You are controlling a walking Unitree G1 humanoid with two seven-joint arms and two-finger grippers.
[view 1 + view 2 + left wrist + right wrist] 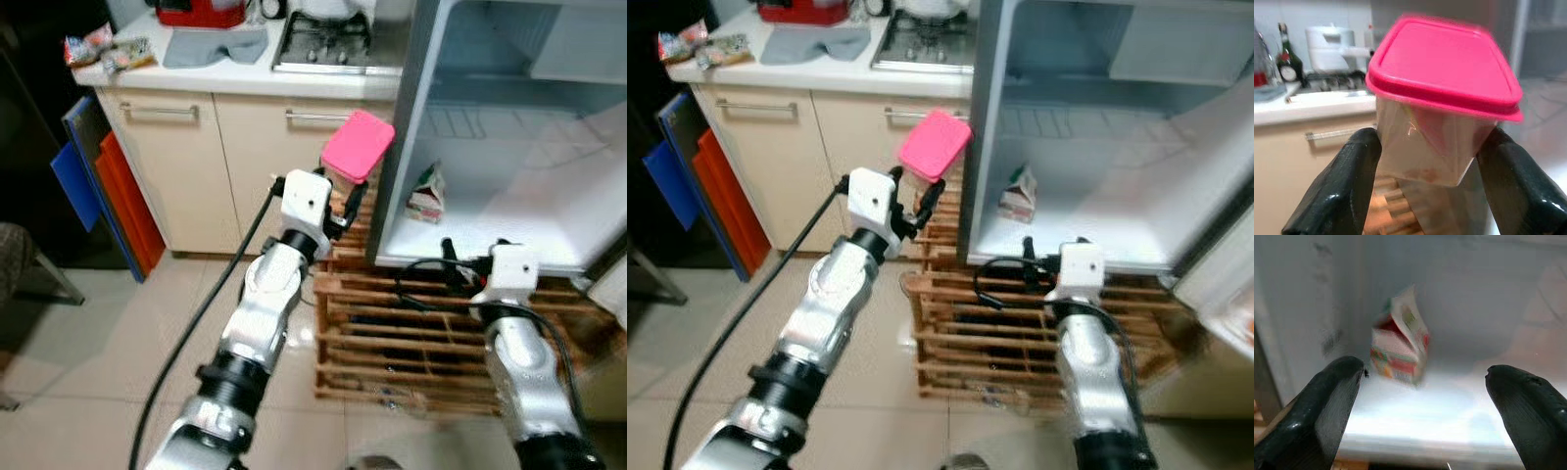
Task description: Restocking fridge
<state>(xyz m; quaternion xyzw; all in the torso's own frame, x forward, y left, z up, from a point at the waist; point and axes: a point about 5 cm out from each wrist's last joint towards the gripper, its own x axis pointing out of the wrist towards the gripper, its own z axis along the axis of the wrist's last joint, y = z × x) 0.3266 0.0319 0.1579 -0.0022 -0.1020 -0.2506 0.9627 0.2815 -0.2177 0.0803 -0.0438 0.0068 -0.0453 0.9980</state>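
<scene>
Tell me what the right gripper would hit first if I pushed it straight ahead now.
Probably the small carton standing on the fridge floor. The open right gripper points into the fridge with the carton slightly off centre between its fingers; depth is unclear, so it might graze past to the back wall.

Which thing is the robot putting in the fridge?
Find the open fridge on its wooden pallet. Just left of its doorway, the left gripper holds up a clear container. Its bright pink lid is unlike the small carton inside.
</scene>
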